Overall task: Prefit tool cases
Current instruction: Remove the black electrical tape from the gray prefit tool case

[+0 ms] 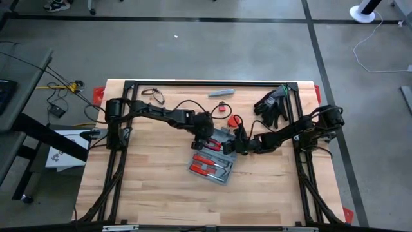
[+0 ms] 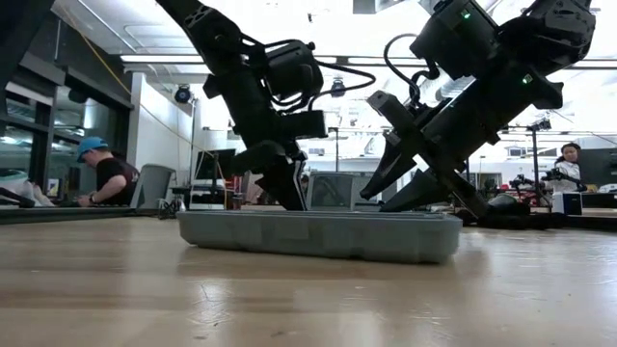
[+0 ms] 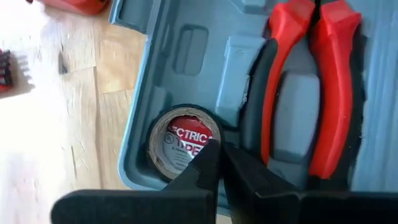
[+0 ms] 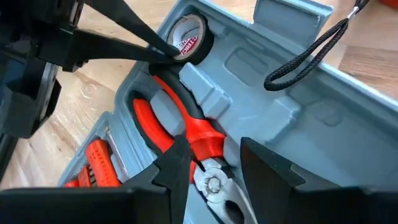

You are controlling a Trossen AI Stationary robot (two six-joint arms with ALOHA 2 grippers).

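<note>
Left hand pinched shut at tape roll — right hand half-wide over pliers.

Tape roll and pliers in case

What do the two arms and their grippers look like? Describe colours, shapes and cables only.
Both arms are black and jointed, with black cables looping along them. The left gripper ends in two slim, pointed black fingers. The right gripper has two black wedge-shaped fingers. Small green lights glow on the right arm in the low view.
</note>
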